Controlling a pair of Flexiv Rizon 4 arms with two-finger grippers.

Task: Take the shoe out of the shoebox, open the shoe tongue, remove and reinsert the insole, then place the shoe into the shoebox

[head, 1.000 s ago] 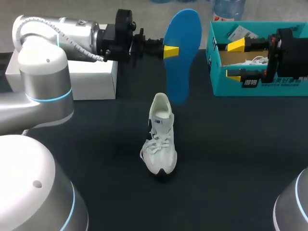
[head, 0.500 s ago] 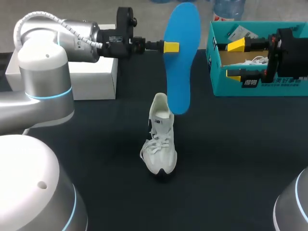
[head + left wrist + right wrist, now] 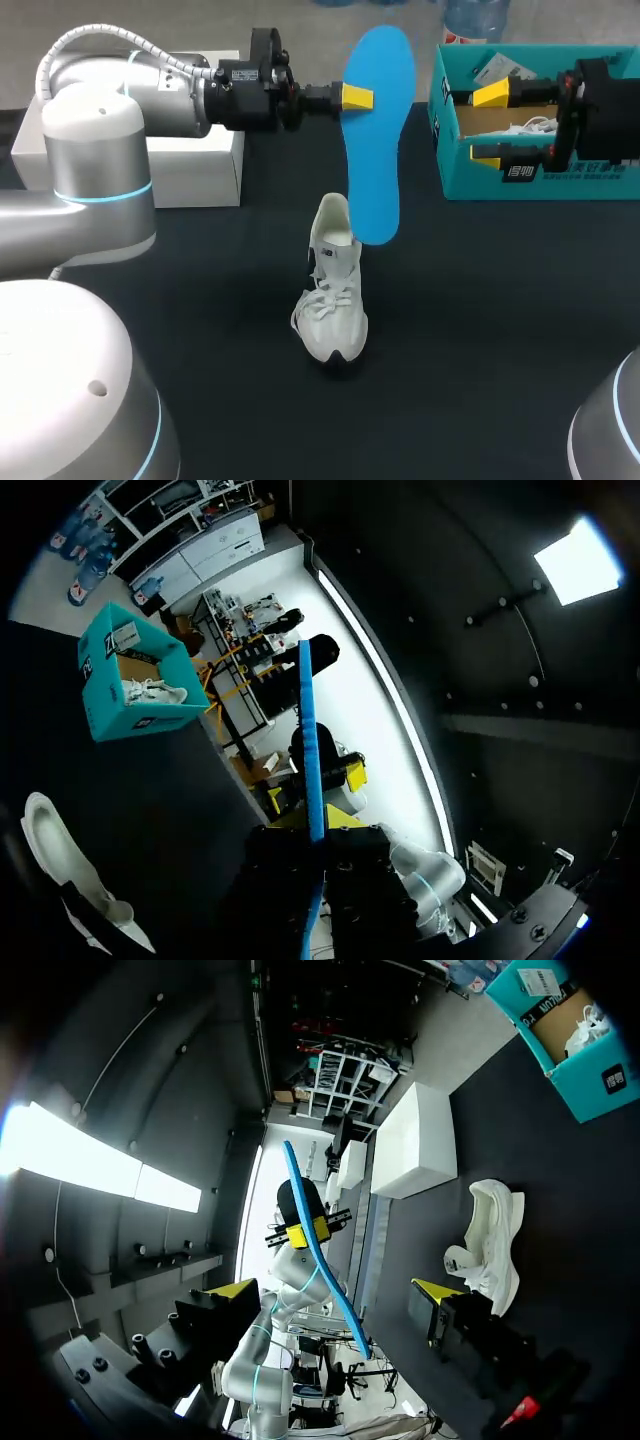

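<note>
The left gripper [image 3: 357, 97] pinches the blue insole [image 3: 375, 150] upright over the heel opening of the white shoe [image 3: 333, 300] mid-table, seemingly poised for reinsertion. The right gripper [image 3: 488, 123], fingers spread and empty, hovers at the shoebox [image 3: 600, 185].

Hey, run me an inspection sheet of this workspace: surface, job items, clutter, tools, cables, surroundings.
Surface: dark table, no spills or debris visible.
Job's things: white shoe stands upright mid-table. The blue insole hangs above it with its lower end by the heel opening; contact cannot be told. The teal shoebox sits at the far right, with a second shoe inside.
Clutter: white box at the far left.
Grippers: left tool is shut on the insole. The right tool is open, over the shoebox.
Cables: ribbed white hose on the left arm, not snagged.
Surroundings: water bottles beyond the table's far edge, lab shelving around.
</note>
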